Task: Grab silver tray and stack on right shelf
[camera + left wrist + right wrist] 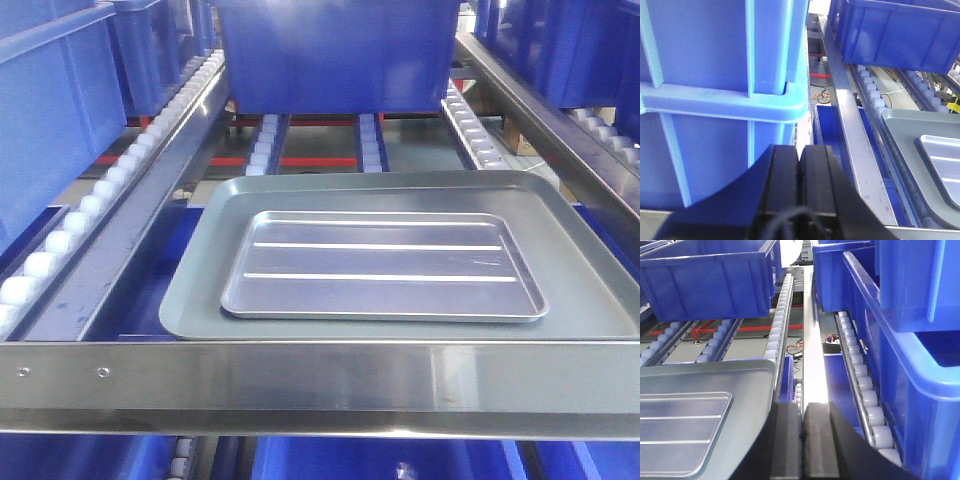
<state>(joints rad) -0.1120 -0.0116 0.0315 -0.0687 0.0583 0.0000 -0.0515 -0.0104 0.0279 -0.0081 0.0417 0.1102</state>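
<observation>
Sitting nested inside a larger dull grey plain-floored tray (400,190), the shiny rectangular silver tray (385,265) has rounded corners, a shallow raised rim and two long raised ridges across its floor. Front view: both trays lie flat on the steel flow-rack middle shelf (320,380), just behind its broad brushed-steel front bar with two small screws at the left. White plastic roller tracks (110,195) run back along the left side. A big blue plastic bin (335,55) sits further back on the same shelf, apart from the trays.

Left wrist view: left claw (801,165) clenched, black fingers pressed together, nothing between them. A tall ribbed blue crate (720,90) fills the space right behind it. Silver tray's corner shows at the far right edge, inside the grey tray, well apart from the claw.

Right wrist view: right claw (802,435) also clenched and empty, hovering over the steel rail beside the grey tray's right edge. Silver tray at lower left, ridges visible, not touched. Blue bins (920,340) stacked to the right.
</observation>
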